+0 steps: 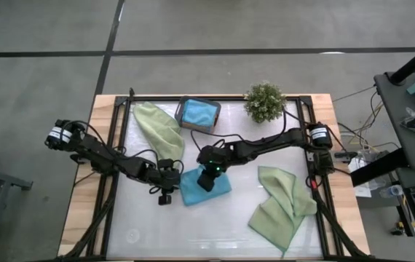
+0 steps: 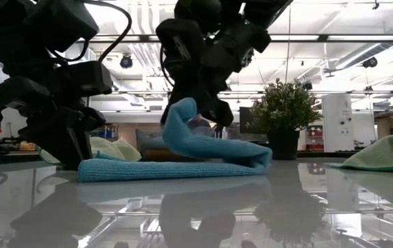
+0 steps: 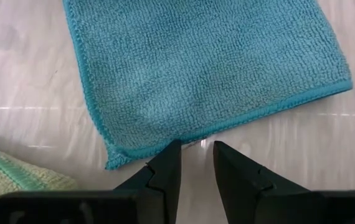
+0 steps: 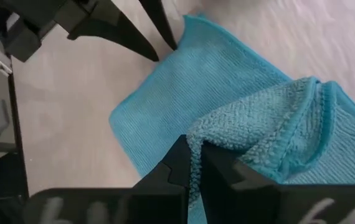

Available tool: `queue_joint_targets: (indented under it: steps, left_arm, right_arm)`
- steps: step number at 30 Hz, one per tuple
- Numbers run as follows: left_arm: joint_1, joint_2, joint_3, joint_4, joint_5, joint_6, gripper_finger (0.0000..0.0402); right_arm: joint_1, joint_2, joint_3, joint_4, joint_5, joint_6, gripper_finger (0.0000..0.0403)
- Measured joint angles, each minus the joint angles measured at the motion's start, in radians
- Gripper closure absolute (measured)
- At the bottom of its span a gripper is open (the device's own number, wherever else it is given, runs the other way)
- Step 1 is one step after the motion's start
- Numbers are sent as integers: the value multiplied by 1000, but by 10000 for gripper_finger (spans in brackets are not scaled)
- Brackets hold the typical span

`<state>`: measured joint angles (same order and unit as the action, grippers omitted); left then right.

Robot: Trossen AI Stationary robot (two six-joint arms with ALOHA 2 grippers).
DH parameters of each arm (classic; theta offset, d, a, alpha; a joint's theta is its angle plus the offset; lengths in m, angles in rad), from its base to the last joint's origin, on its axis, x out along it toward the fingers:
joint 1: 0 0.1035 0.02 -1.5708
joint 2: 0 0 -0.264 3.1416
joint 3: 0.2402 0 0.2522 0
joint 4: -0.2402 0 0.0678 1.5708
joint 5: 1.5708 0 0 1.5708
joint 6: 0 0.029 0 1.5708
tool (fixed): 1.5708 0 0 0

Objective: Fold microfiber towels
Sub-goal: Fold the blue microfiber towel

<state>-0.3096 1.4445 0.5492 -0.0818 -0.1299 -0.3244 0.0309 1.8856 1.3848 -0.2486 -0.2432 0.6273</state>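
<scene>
A teal-blue towel (image 1: 206, 188) lies on the table's middle. One of its parts is raised and doubled back over the rest. My right gripper (image 4: 195, 163) is shut on that raised part above the towel. My left gripper (image 3: 196, 150) stands open and low at the towel's left edge (image 3: 227, 124), its fingertips right at the hem. Two light green towels rest on the table: one crumpled at the far left (image 1: 158, 127), one spread at the near right (image 1: 280, 207). My right gripper pinches the teal towel's raised edge (image 4: 197, 138) between its two fingers, slanting down from the far right. The held part rises off the table and curves back to a fold (image 2: 257, 160). The lower layer (image 2: 141, 170) lies flat. My left gripper's fingertips (image 3: 172, 152) stand at the hem; I cannot tell whether they touch it.
A dark grey tray (image 1: 183, 109) holding a folded teal cloth stands at the far middle, and a small potted plant (image 1: 264, 102) is to its right. Bare tabletop lies along the near edge, left of the spread green towel.
</scene>
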Motion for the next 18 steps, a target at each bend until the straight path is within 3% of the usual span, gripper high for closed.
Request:
queue_joint_targets:
  steps: [18]
  left_arm:
    - [0,0,-5,15,-5,-3,320]
  right_arm:
    - [22,31,-4,89,53,-46,383]
